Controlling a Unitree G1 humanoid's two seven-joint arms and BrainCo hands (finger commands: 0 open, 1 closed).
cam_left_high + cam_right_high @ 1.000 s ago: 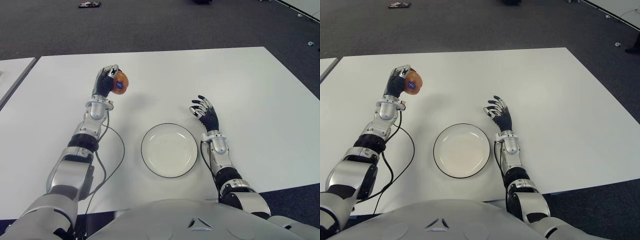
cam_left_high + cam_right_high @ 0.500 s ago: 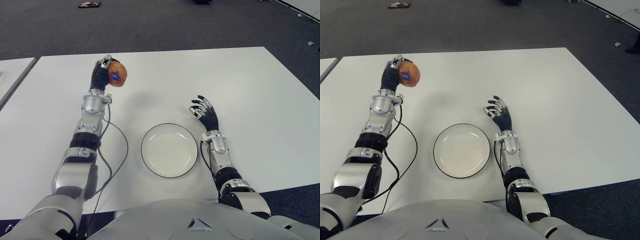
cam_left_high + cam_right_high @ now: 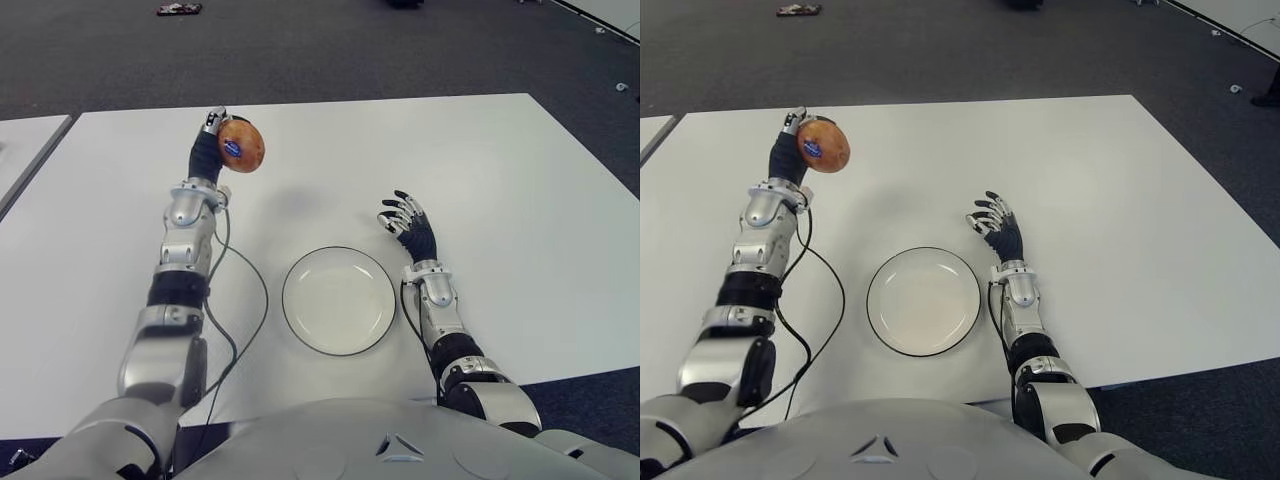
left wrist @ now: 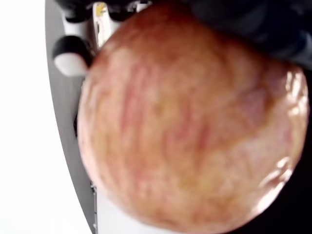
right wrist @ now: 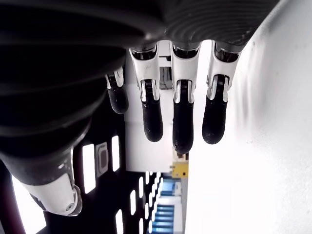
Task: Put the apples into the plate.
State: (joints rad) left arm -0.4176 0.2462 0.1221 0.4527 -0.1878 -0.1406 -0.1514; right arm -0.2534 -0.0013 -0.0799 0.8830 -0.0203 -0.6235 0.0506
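The left hand, clenched around the apple, has risen over the tabletop's far-left part, ready to carry toward the plate; the right hand idles, fingers spread, beside the plate's right.

Lab or test room suggested, not home. Large plain white surface set on dark grey carpeted floor. Second white surface seen at left edge, separated by narrow gap. Loose cable run across surface beside robot's left arm. Small dark object left on carpet far back; kind cannot be told. No household furnishing visible.
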